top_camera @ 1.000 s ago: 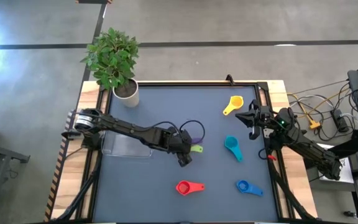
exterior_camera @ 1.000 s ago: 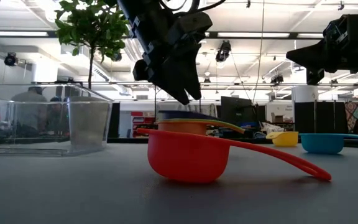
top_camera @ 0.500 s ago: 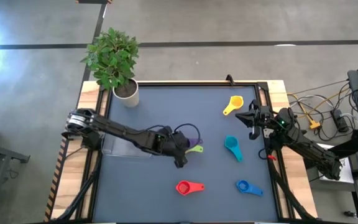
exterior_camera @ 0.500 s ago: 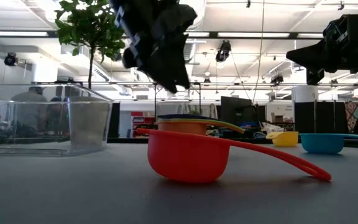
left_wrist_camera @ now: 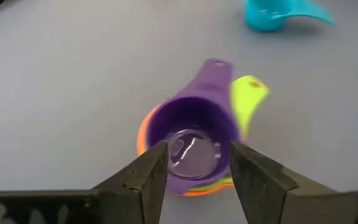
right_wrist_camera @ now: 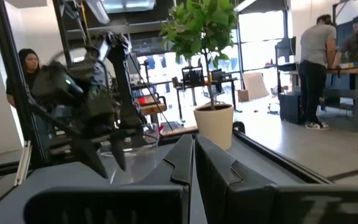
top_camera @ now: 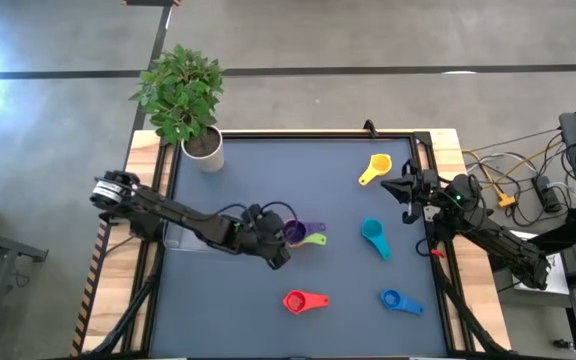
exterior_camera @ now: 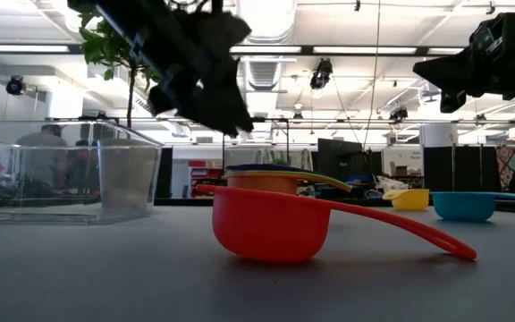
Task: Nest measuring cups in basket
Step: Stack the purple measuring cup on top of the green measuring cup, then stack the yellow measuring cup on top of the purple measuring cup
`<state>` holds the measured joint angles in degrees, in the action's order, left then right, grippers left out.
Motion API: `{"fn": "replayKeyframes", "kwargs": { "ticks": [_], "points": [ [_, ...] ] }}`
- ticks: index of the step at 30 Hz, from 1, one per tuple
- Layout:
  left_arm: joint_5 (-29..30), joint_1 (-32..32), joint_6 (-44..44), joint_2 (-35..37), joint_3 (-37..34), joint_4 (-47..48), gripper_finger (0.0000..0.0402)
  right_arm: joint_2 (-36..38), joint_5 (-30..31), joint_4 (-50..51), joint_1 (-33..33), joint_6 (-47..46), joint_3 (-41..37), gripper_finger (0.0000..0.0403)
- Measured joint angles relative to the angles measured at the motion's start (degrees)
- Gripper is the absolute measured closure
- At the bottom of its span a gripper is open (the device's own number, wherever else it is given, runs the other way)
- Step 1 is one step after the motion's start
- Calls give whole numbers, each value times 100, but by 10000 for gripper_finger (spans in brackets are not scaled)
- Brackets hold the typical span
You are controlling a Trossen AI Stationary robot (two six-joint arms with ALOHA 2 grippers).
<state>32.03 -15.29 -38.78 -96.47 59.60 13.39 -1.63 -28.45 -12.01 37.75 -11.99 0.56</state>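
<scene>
Working from the left of the table, we note the basket (top_camera: 203, 235) lying clear of any cup, with the left arm stretched over it and the left gripper (top_camera: 271, 243) hanging just beside the purple cup (top_camera: 295, 233), jaws spread and holding nothing. The wrist view shows the purple cup (left_wrist_camera: 194, 140) sitting on top of the orange cup (left_wrist_camera: 143, 134) and the green cup (left_wrist_camera: 248, 99), so a three-cup stack stands mid-table. We judge the step in hand to be collecting the next loose cup for that stack: the gripper should take a handle rather than a bowl, keep the cup level, and lower it squarely so the stack is not knocked sideways. In front of the stack lies the red cup (top_camera: 304, 300), and further right lie the teal cup (top_camera: 373, 236), the yellow cup (top_camera: 375, 168) and the blue cup (top_camera: 400, 300), all well apart from one another and from the basket. At the right edge the right gripper (top_camera: 405, 189) waits above the table with its jaws pressed together, empty. Against the frame a second earlier, the left gripper has drawn back from over the stack toward the basket side, uncovering the purple cup; the cups and the right arm have not shifted.
</scene>
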Motion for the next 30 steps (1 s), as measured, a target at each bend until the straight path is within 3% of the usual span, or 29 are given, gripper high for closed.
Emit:
{"fn": "replayKeyframes", "kwargs": {
  "ticks": [9,15,19,24,30],
  "points": [
    [-56,181,53,-212,-72,-42,271,0,22,-4,-2,-172,0,394],
    [-138,221,-29,-510,-135,-54,272,0,807,-28,-2,-900,0,394],
    [-114,234,-15,-553,-127,-77,272,-10,855,204,0,-1028,92,394],
    [167,219,294,-127,-147,-41,272,-217,883,1210,-2,-987,922,394],
    [821,92,887,621,-340,-397,272,-1164,1433,3118,-2,-540,2485,394]
  ]
}}
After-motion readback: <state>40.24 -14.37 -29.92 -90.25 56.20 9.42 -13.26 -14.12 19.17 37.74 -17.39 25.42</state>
